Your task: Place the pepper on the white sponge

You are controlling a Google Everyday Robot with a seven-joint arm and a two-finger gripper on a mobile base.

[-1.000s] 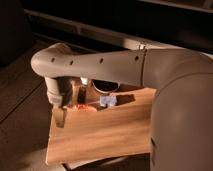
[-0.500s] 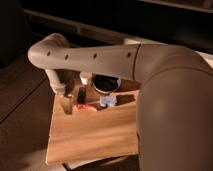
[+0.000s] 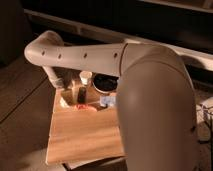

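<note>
The gripper [image 3: 66, 89] has swung from the table's [image 3: 85, 142] left edge in toward the pepper [image 3: 85, 106], now high above the table (open or shut, I cannot tell). The pepper lies on the wood near the sponge [image 3: 107, 101], not on it; the pick looks yet to come.

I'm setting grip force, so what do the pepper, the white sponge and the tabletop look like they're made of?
The pepper is probably plastic: smooth, uniform reddish-orange. The white sponge is likely soft foam: a matte, pale bluish block. The tabletop looks like wood, with light grain streaks and a satin finish. The gripper hangs near the table's back left, beyond the pepper.
</note>
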